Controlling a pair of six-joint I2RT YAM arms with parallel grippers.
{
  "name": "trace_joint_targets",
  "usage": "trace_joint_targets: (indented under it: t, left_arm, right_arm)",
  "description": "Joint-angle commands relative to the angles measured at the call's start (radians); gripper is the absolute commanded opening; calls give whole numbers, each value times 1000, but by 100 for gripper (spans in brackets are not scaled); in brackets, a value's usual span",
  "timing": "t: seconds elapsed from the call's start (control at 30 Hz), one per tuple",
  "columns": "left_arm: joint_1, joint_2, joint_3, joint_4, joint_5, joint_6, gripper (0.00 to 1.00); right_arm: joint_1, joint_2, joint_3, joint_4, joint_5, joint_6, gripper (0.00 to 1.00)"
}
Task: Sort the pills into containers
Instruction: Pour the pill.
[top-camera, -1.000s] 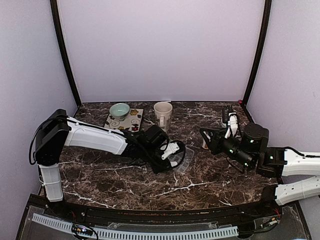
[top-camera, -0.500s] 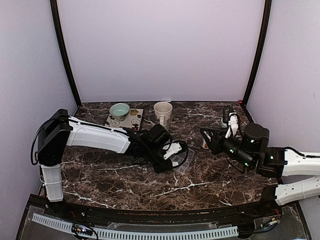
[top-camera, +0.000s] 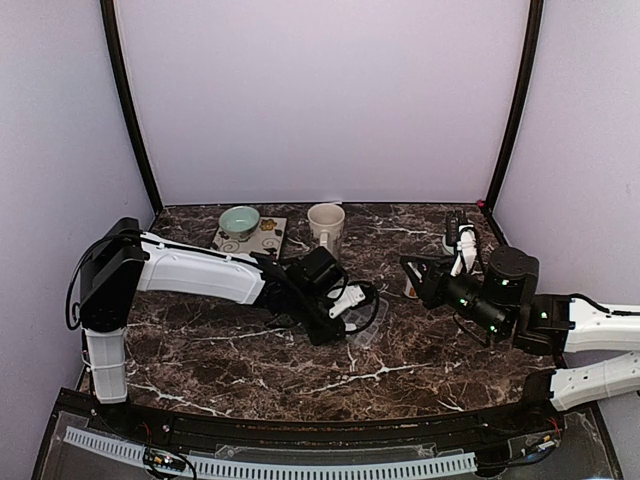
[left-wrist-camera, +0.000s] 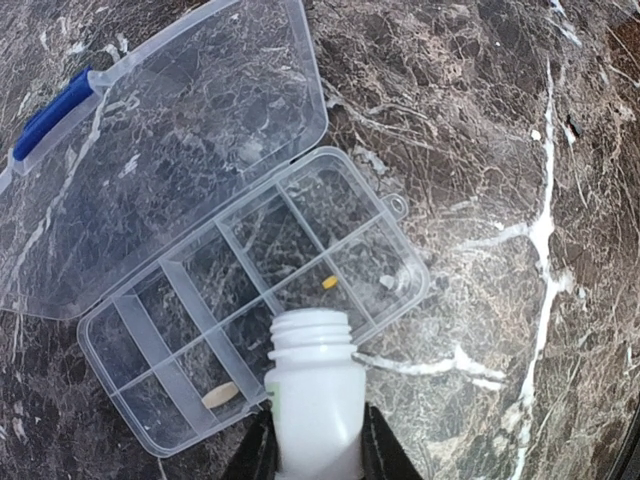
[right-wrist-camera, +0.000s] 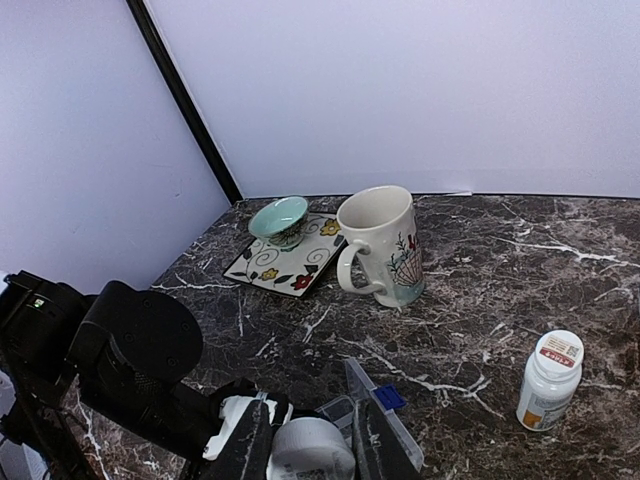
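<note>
The left gripper (left-wrist-camera: 318, 450) is closed partway, clamping a capless white bottle (left-wrist-camera: 315, 385) whose mouth sits over the near edge of the clear tray (left-wrist-camera: 300, 205). The tray's lid (left-wrist-camera: 170, 140) lies open. Its compartments hold a yellow pill (left-wrist-camera: 329, 282) and a pale oval pill (left-wrist-camera: 220, 395). Off the tray's right side, well apart, the right gripper (right-wrist-camera: 310, 440) pinches a white cap (right-wrist-camera: 305, 450).
</note>
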Motion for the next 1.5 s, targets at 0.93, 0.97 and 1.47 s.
trace_joint_targets:
  t: [0.93,0.97,1.47]
  left_arm:
    - [-12,-52,-72,106,24,-43,0]
    - [-13,-62,-89,134,28,-49,0]
    - [-13,-236,-347,500,-2,-113,0]
  right_arm:
    - [-7,-37,-17,11,1,17,0]
    - [-7,-39,-18,13,1,19,0]
    - [-7,-36,-6,20,-19,34,0]
